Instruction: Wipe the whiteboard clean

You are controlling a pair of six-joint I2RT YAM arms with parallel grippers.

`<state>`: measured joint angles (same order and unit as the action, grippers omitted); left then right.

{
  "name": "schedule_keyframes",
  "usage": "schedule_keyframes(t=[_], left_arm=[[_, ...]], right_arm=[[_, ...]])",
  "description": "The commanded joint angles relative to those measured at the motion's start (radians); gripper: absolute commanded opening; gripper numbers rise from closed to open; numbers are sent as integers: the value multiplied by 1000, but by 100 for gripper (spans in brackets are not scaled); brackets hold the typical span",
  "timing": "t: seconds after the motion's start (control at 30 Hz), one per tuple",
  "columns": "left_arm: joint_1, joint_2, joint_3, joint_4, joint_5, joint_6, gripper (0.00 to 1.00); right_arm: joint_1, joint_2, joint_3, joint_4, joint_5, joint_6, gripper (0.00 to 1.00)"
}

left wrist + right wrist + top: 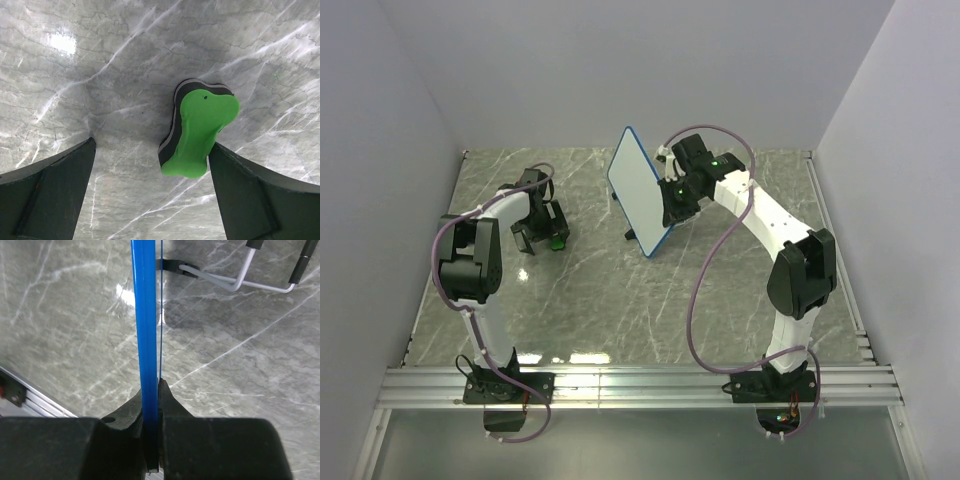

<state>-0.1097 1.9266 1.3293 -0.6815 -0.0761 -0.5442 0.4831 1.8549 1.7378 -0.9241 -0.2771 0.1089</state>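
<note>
Jaws of the left gripper (542,232) are standing wide apart, pointing down at the tabletop (590,300) and gripping nothing. The left arm (470,262) is rising from its near base, folding at the elbow and reaching toward the far side, with the wrist bending downward. The left wrist view is showing what the overhead view barely resolves. A green bone-shaped eraser (200,132) with a dark underside is lying flat between the open jaws, its lower end just beside one finger (250,195).

To the right, the whiteboard (638,185) is standing on edge near the middle of the tabletop. Its long axis is running from far-left to near-right, and its white face is turning toward the left arm. Whether its lower corner is touching the tabletop cannot be told.

The right arm (802,272) is rising from its base, bending at the elbow and stretching far-left to the board's back side. Jaws of the right gripper (672,205) are clamping together on the blue rim (146,330). The right wrist view alone is showing this edge-on, along with the board's wire stand (240,282) and its black-tipped feet.
</note>
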Motion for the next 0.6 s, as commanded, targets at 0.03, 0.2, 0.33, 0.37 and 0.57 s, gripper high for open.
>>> schedule_keyframes(t=[0.03, 0.2, 0.33, 0.37, 0.57], left_arm=[[-1, -48, -1, 16, 9, -8, 100], [-1, -46, -5, 17, 7, -7, 99], [-1, -43, -8, 19, 9, -7, 99], [-1, -43, -5, 19, 9, -5, 99], [1, -34, 10, 16, 4, -5, 99]], right_arm=[[-1, -6, 45, 113, 65, 84, 0], [-3, -51, 17, 197, 52, 140, 0], [-5, -23, 46, 182, 32, 143, 0], [-3, -19, 60, 173, 24, 147, 0], [-1, 55, 153, 67, -56, 158, 0]])
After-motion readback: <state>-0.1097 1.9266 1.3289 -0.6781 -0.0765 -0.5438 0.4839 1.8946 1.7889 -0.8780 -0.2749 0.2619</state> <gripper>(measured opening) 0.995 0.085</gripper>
